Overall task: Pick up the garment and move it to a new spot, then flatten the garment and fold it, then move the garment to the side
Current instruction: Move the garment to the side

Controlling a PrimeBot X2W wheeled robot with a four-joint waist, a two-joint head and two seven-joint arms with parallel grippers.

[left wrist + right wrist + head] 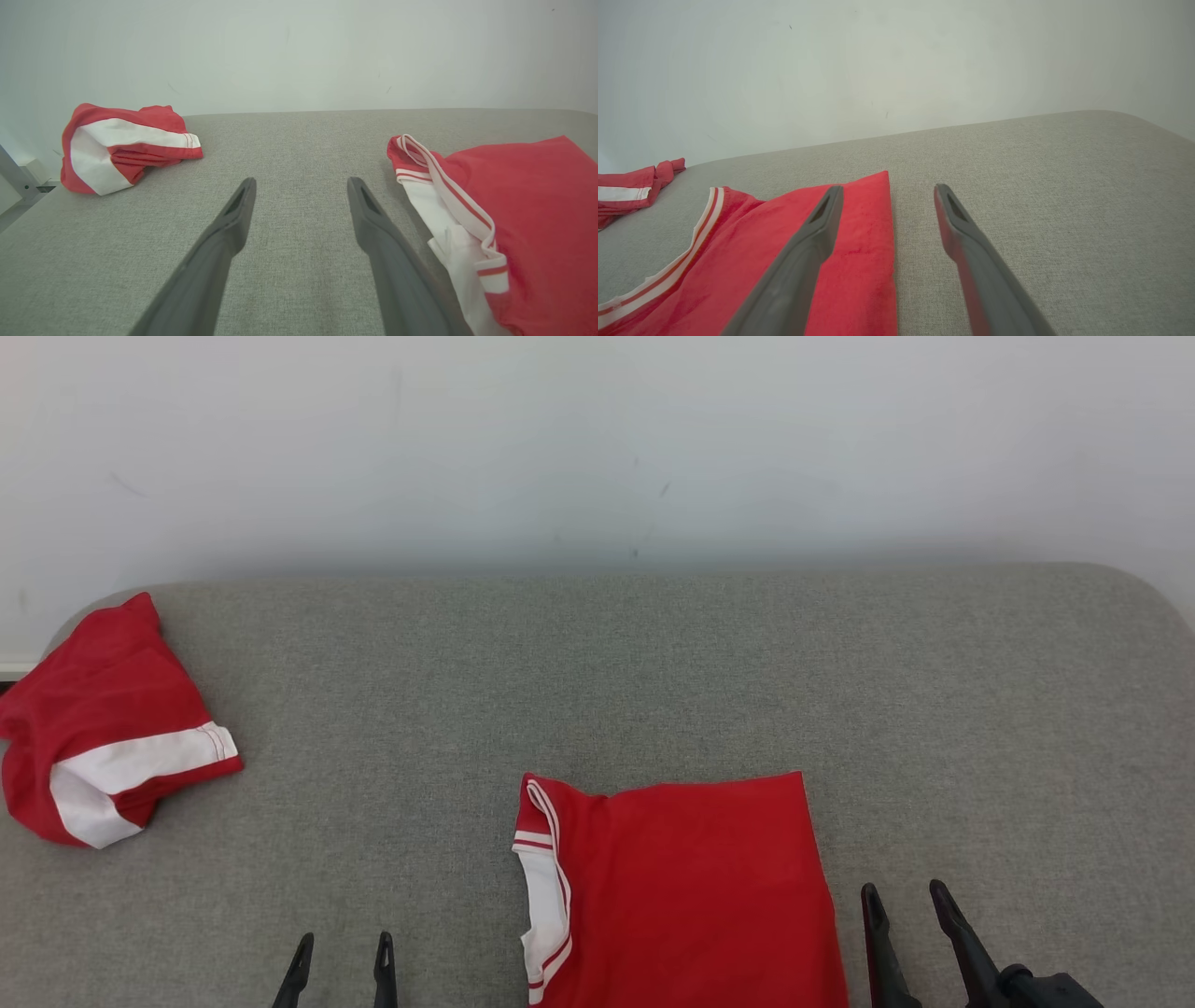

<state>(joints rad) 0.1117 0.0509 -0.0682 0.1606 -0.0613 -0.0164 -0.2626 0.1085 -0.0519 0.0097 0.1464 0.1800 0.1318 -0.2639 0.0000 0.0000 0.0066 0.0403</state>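
**Pointing left gripper (344, 941) and right gripper (904, 889) across the table (653, 663), both spread wide, empty**

The folded red garment (691, 887) lies flat at the table's near edge, centre. Left gripper sits at the near edge, left half. Right gripper sits at the near edge, right half, fingers angled slightly leftward. A crumpled red-and-white garment (93, 719) lies at the table's far-left corner.

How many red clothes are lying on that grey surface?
2: a folded red-and-white garment at the near middle, and a crumpled red-and-white garment at the far left. None looks hidden.
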